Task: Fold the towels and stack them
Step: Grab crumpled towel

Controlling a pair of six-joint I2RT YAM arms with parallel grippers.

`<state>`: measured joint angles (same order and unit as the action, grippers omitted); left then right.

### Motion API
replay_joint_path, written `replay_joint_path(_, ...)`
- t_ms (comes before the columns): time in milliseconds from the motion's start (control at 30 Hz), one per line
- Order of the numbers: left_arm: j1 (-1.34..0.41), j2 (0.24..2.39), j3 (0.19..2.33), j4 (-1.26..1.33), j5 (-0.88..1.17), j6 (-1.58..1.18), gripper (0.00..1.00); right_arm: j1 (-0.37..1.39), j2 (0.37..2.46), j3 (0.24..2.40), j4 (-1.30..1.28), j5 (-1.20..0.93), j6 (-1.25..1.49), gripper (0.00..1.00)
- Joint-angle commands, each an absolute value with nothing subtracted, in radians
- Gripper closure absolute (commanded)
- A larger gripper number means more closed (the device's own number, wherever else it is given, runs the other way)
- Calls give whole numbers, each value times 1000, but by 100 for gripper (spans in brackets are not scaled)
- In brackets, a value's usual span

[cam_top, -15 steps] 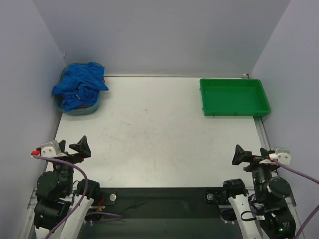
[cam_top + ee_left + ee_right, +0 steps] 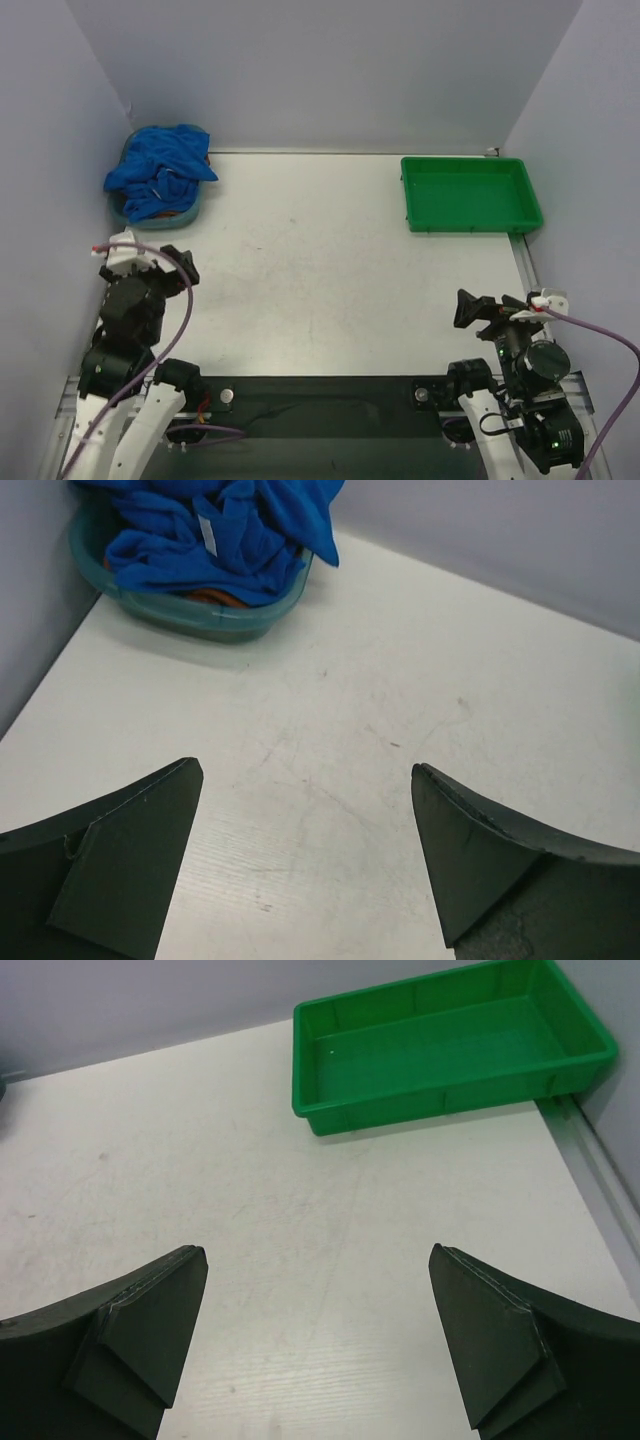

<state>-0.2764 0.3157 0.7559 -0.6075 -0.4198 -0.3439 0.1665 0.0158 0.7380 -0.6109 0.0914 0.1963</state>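
Blue towels (image 2: 160,172) sit heaped in the basin (image 2: 215,625) at the surface's far-left corner. The left gripper (image 2: 306,768), spread wide, is advancing toward them, so a first pickup looks near. The right gripper (image 2: 318,1251) waits, spread and empty.

The heaped towels (image 2: 158,172) cannot be counted and hide most of the teal basin (image 2: 215,625) under them

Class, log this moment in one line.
left gripper open, empty | right gripper open, empty | towels heaped in basin | tray empty

Left fingers (image 2: 180,262) moved toward the towels (image 2: 160,170); right fingers (image 2: 470,308) edged leftward (slightly).
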Motion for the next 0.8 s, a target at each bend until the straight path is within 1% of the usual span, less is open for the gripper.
replay_joint_path(0, -278, 585, 851, -560, -446, -462, 3, 173, 89, 716, -581, 8, 279, 0)
replay_joint_path(33, -279, 644, 908, -549, -449, -483, 3, 173, 116, 709, -580, 5, 287, 0)
replay_joint_path(67, -278, 755, 935, -540, -459, -483, 3, 175, 129, 704, -580, -27, 291, 0)
replay_joint_path(133, -278, 866, 1004, -526, -492, -482, 3, 175, 158, 696, -578, -37, 324, 0)
replay_joint_path(167, -272, 917, 1072, -512, -530, -474, 2, 182, 163, 693, -574, -37, 334, 0)
replay_joint_path(200, -264, 1011, 1100, -499, -544, -463, 2, 190, 163, 690, -572, -38, 344, 0)
replay_joint_path(267, -227, 1102, 1156, -454, -542, -449, 3, 195, 150, 677, -563, -41, 347, 0)
replay_joint_path(300, -175, 1185, 1198, -436, -534, -449, 3, 199, 146, 673, -561, -41, 347, 0)
replay_joint_path(400, -100, 1338, 1284, -368, -541, -431, 3, 204, 138, 667, -561, -46, 351, 0)
replay_joint_path(533, -17, 1497, 1350, -275, -551, -420, 3, 207, 144, 664, -560, -64, 354, 0)
replay_joint_path(600, -5, 1573, 1361, -213, -551, -426, 4, 207, 147, 666, -560, -66, 356, 0)
replay_joint_path(633, 49, 1600, 1376, -200, -548, -431, 5, 207, 153, 664, -560, -69, 353, 0)
replay_joint_path(767, 87, 1721, 1433, -143, -526, -416, 7, 207, 172, 664, -560, -84, 353, 0)
